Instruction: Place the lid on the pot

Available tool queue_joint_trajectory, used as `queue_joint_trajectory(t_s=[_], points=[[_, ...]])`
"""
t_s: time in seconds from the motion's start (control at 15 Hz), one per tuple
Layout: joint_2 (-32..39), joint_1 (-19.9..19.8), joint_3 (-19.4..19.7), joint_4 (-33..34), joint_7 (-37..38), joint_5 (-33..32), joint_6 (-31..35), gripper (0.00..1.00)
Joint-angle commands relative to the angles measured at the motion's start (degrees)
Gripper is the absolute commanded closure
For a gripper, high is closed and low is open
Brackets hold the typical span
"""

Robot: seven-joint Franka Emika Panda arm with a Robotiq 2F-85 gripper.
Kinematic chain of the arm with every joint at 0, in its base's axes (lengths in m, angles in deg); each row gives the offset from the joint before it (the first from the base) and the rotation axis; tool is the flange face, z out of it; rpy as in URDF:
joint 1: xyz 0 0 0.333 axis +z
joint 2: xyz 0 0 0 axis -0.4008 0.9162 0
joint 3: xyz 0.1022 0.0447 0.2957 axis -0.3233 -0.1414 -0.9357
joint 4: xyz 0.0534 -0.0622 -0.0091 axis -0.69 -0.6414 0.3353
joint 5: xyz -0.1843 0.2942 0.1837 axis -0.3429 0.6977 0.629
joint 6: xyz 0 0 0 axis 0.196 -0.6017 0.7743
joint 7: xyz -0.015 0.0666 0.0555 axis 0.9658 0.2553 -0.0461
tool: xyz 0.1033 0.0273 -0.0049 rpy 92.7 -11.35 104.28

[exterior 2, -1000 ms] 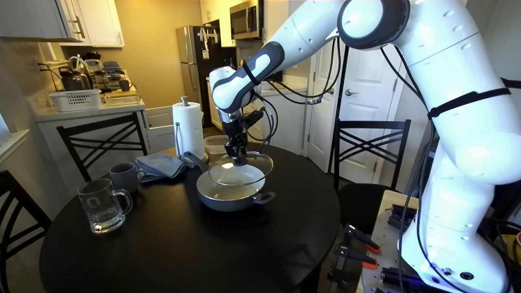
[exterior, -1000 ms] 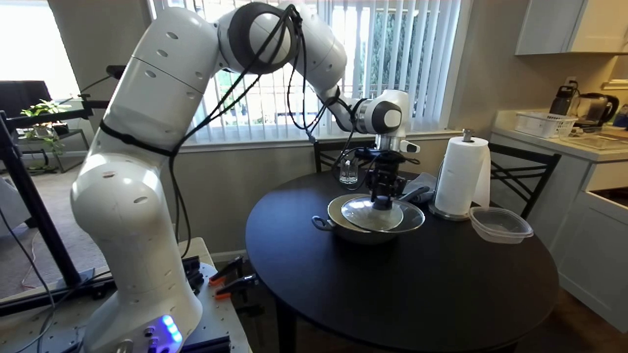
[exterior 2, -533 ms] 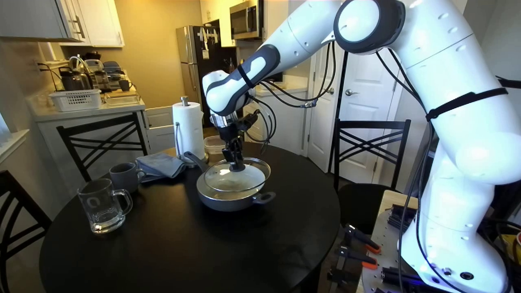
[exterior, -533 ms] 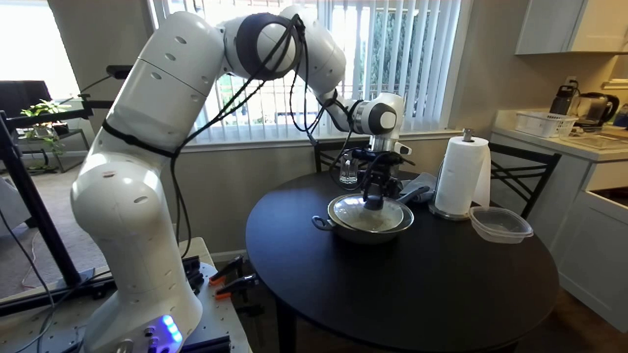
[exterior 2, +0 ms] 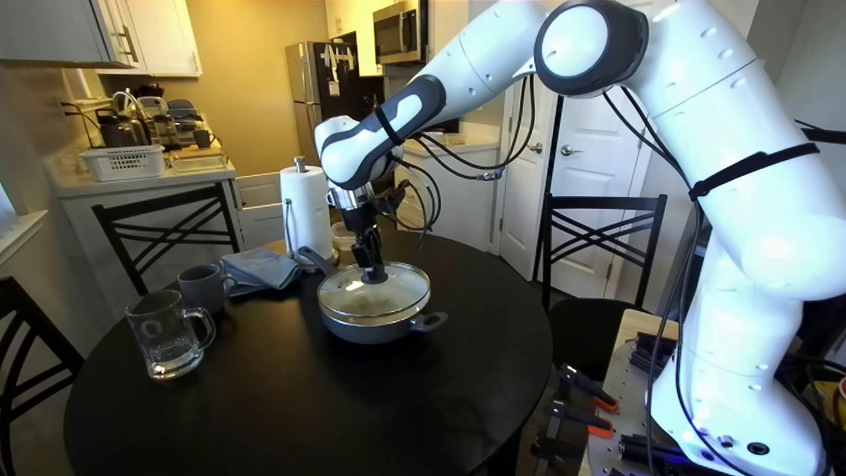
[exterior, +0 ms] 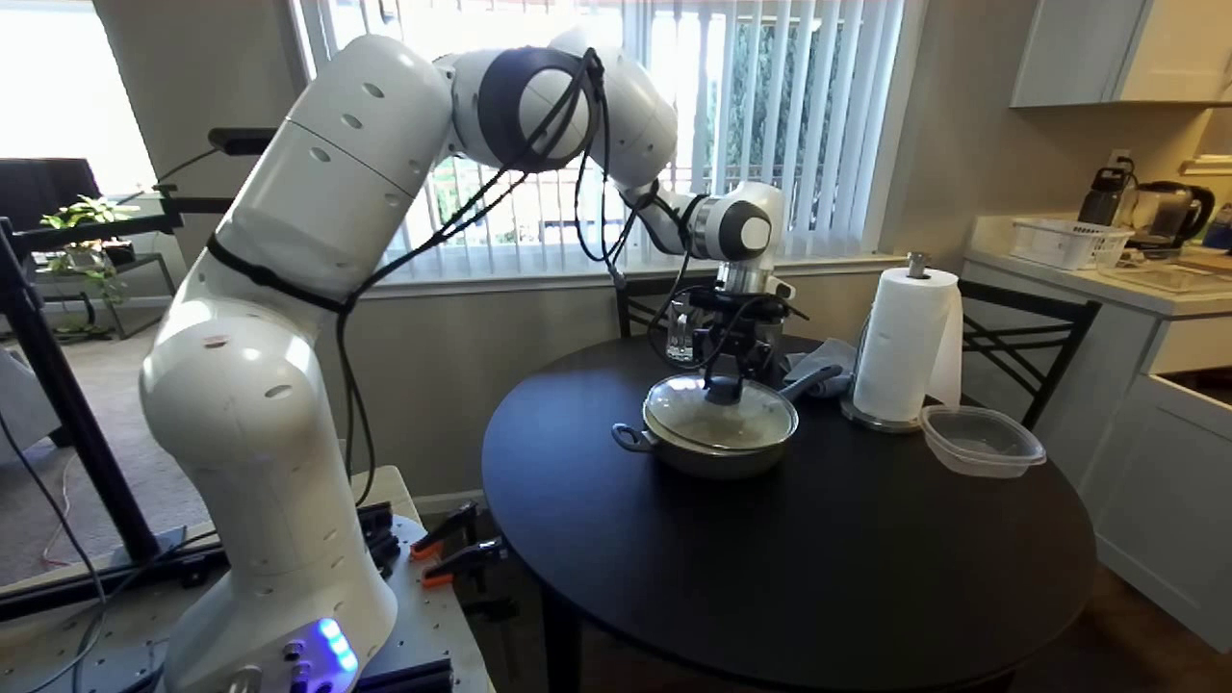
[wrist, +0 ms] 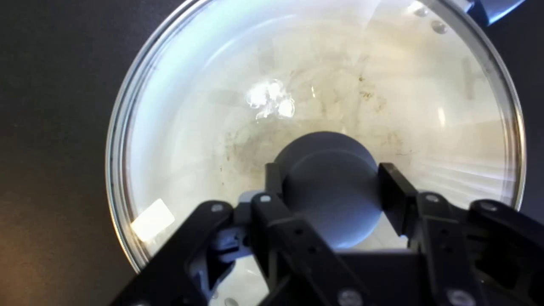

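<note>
My gripper (wrist: 331,186) is clamped on the centre knob (wrist: 327,148) of the lid (exterior 2: 370,301) — presumably so its weight balances — holding it over the pot (exterior 2: 367,334), though I cannot tell whether it is fully seated.

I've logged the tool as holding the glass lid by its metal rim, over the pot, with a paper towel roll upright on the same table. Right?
The grip spot is wrong: in the wrist view the tool holds the lid by its dark centre knob. The rest stands: lid over the pot, paper towel roll upright on the same table.
</note>
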Motion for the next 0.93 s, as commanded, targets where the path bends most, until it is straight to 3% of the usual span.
queue_joint_trajectory(t_s=[0.0, 0.87], points=[[1.0, 0.6, -0.8, 3.2, -2.9, 0.4, -3.7, 0.67], [2.9, 0.9, 0.4, 4.2, -1.2, -0.4, -2.4, 0.67]])
